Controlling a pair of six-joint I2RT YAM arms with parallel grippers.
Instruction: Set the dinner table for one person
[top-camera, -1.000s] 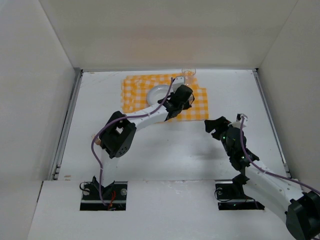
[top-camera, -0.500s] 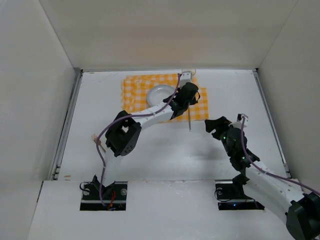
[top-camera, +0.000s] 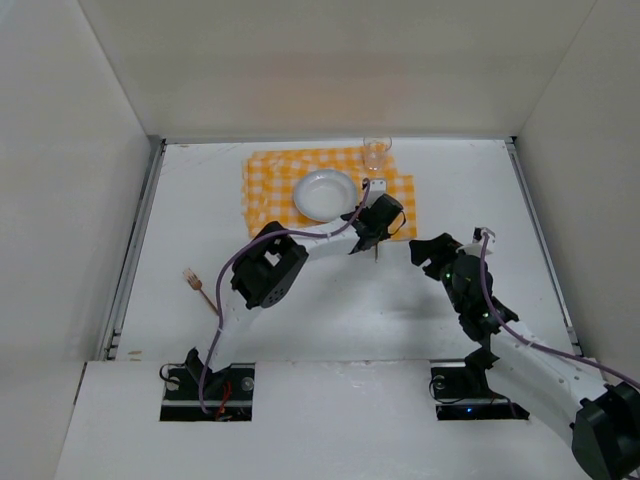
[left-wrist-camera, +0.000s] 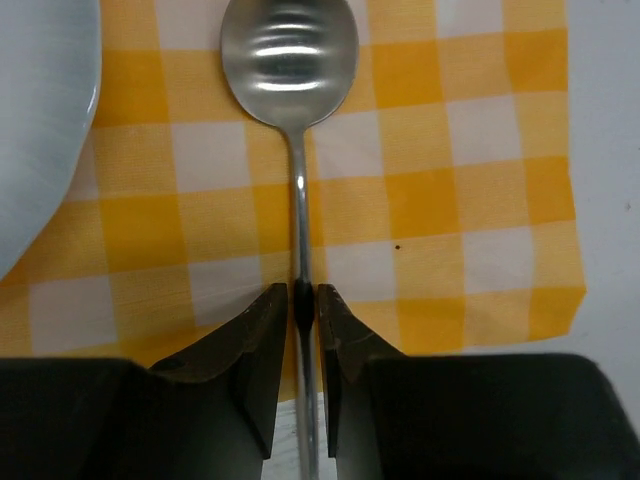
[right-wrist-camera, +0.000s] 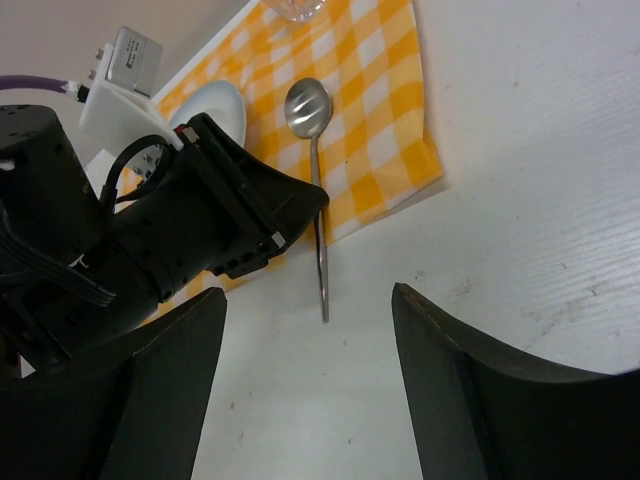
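Observation:
A metal spoon (left-wrist-camera: 290, 50) lies on the orange-and-white checked cloth (left-wrist-camera: 450, 150), bowl away from me, just right of the white plate (left-wrist-camera: 40, 120). My left gripper (left-wrist-camera: 300, 292) is slightly open around the spoon's handle at the cloth's near edge. In the top view the left gripper (top-camera: 375, 225) sits at the cloth's near right corner, with the handle end (top-camera: 376, 254) sticking out over the white dinner table (top-camera: 450, 180). My right gripper (top-camera: 432, 250) is open and empty, just right of the spoon (right-wrist-camera: 308, 105).
A clear glass (top-camera: 376, 152) stands at the cloth's far right corner, behind the plate (top-camera: 325, 193). A small fork (top-camera: 195, 285) lies on the table at the near left. Metal rails run along the table's left and right edges.
My left arm has moved down, bringing the spoon down flat on the cloth. The plate is now uncovered. The right arm has not moved.

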